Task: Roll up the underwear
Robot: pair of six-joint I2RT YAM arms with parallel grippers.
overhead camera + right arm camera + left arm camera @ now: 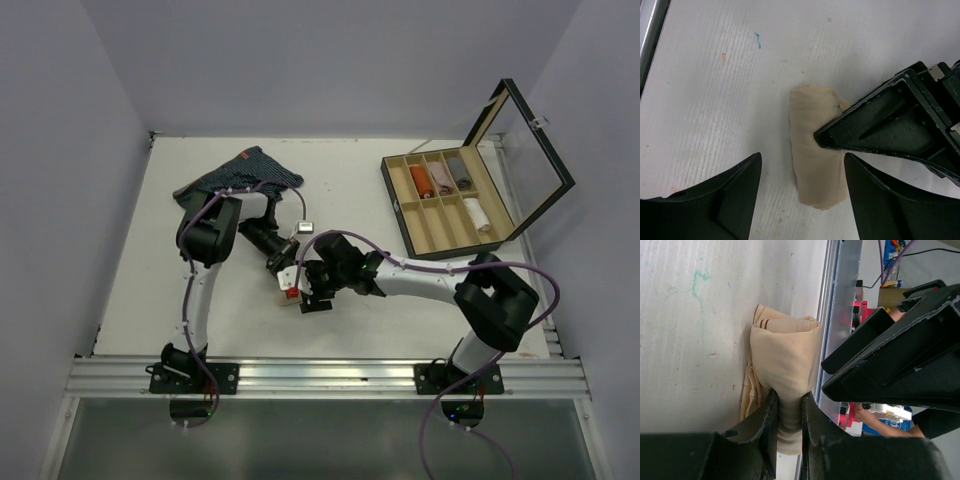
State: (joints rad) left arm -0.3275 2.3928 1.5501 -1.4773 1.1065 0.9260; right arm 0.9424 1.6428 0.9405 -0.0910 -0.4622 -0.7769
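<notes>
The beige underwear is a tight roll lying on the white table. My left gripper is shut on the middle of it. In the right wrist view the roll lies between the wide-open jaws of my right gripper, which hovers over it, and the left gripper's fingers grip it from the right. In the top view both grippers meet at table centre, left and right, hiding the roll. The navy striped underwear lies crumpled at the back left.
A wooden compartmented box with its glass lid raised stands at the back right, holding several rolled cloths, one of them pinkish. The aluminium rail runs along the near table edge.
</notes>
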